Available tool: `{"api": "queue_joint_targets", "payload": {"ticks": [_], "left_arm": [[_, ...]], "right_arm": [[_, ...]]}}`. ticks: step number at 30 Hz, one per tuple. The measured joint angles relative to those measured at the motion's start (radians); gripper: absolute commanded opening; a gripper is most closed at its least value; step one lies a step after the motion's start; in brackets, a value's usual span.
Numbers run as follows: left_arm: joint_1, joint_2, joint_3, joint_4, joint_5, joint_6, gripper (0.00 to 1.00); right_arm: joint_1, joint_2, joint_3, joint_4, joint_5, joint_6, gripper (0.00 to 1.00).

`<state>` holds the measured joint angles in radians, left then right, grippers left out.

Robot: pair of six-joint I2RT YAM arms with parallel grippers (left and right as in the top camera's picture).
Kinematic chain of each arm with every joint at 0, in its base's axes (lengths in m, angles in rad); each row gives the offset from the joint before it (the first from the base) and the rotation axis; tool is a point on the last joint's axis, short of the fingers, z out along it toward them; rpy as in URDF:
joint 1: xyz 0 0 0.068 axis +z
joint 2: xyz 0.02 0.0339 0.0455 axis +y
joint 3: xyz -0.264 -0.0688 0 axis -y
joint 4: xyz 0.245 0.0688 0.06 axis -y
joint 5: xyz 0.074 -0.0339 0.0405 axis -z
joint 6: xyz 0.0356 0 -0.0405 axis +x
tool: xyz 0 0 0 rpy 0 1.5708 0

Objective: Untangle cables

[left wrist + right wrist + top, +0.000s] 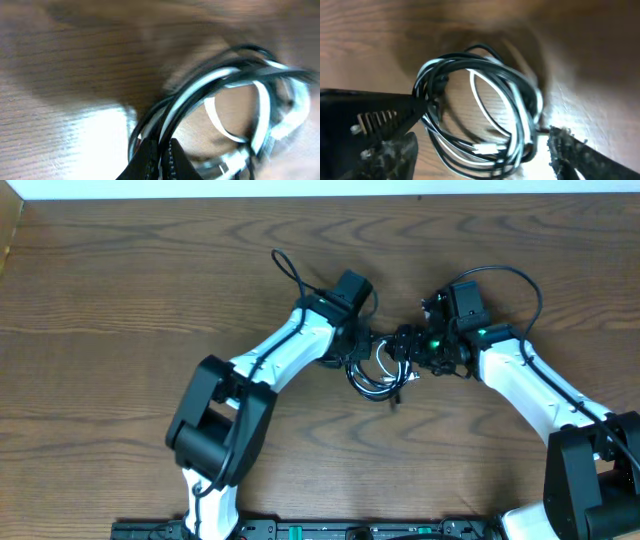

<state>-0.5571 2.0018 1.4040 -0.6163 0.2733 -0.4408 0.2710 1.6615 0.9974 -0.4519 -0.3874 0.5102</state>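
The cables (372, 378) hang as one small coil of black and white cords from my left gripper, just above the wooden table, between my two grippers. In the left wrist view the coil (235, 85) loops away from my left gripper (161, 148), which is shut on a few black and white strands at the coil's edge. My left gripper (360, 348) sits at the coil's upper left in the overhead view. My right gripper (402, 352) hangs over the coil's right side. Its jaws (481, 144) stand wide open, astride the coil (485, 115), and a white plug end (487, 148) lies between them.
The wooden table (120, 290) stretches out bare on all sides. My left gripper's black finger (370, 115) reaches into the right wrist view from the left, touching the coil. Thicker black arm cables (290, 268) arch up behind both wrists.
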Motion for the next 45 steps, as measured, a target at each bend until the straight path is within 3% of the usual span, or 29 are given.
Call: {"api": "queue_joint_targets", "payload": {"ticks": [4, 10, 16, 26, 45], "left_arm": [[0.023, -0.077, 0.000, 0.000, 0.114, 0.073, 0.07], [0.066, -0.141, 0.000, -0.006, 0.295, 0.144, 0.08], [0.124, -0.141, 0.000, -0.008, 0.387, 0.161, 0.07], [0.140, -0.141, 0.000, -0.009, 0.420, 0.161, 0.07], [0.140, -0.141, 0.000, -0.013, 0.425, 0.161, 0.08]], "right_arm": [[-0.019, 0.000, 0.000, 0.085, -0.117, -0.082, 0.70], [-0.034, 0.000, 0.000, 0.154, -0.244, -0.106, 0.44], [-0.029, 0.000, 0.000, 0.154, -0.243, -0.042, 0.34], [-0.008, 0.072, 0.000, 0.249, -0.293, 0.032, 0.32], [0.018, 0.099, 0.000, 0.349, -0.344, 0.124, 0.37]]}}
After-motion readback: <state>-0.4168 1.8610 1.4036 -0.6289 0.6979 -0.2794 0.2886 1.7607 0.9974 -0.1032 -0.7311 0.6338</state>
